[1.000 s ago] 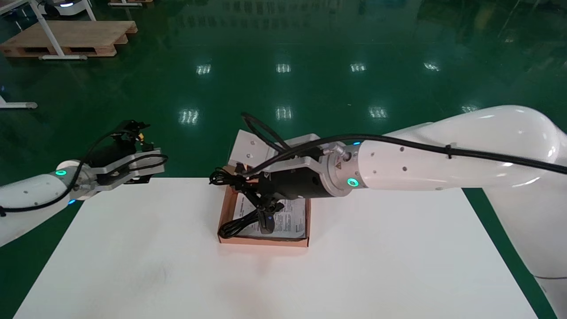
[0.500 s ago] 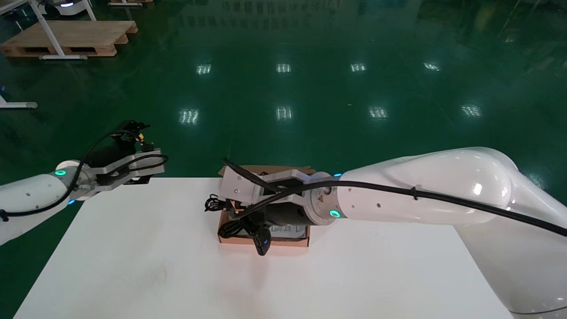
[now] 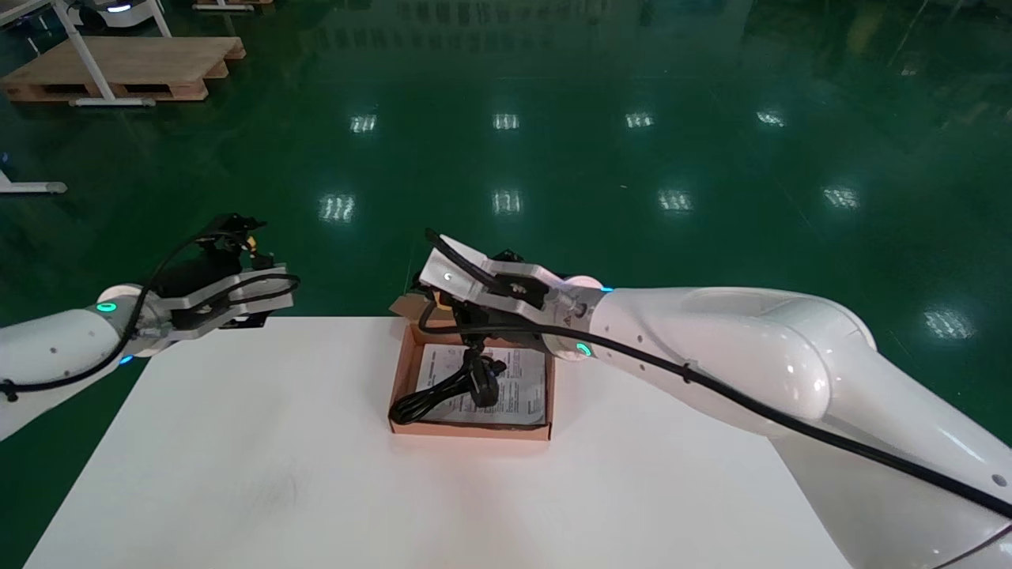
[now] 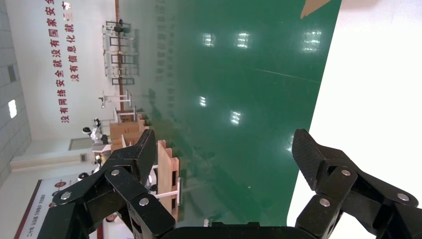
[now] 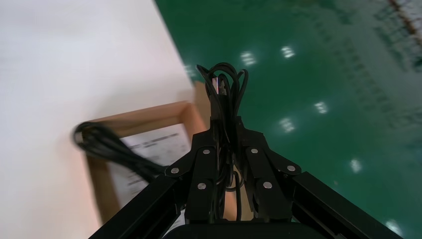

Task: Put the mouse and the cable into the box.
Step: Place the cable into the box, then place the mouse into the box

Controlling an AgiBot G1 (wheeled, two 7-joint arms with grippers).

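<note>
An open cardboard box (image 3: pixel 466 431) with a printed leaflet (image 3: pixel 522 387) on its floor sits at the table's middle back. My right gripper (image 3: pixel 466 324) hovers over the box's far edge, shut on a coiled bundle of the black cable (image 5: pixel 226 89). The black mouse (image 3: pixel 482 378) dangles from that cable just above the leaflet. A loop of cable (image 3: pixel 423 401) lies in the box's near left corner and shows as the cable loop (image 5: pixel 104 147) in the right wrist view. My left gripper (image 3: pixel 257 304) is parked open at the table's far left corner.
The white table (image 3: pixel 316 490) spreads bare in front of and beside the box. A box flap (image 3: pixel 403 304) sticks out past the table's far edge. Green floor lies beyond, with a wooden pallet (image 3: pixel 126 67) far off to the left.
The right arm moved toward the box's front edge, carrying the mouse there, then pulled back to the far edge, ending a little lower. The mouse now hangs over the box's middle. The left arm has not moved.
</note>
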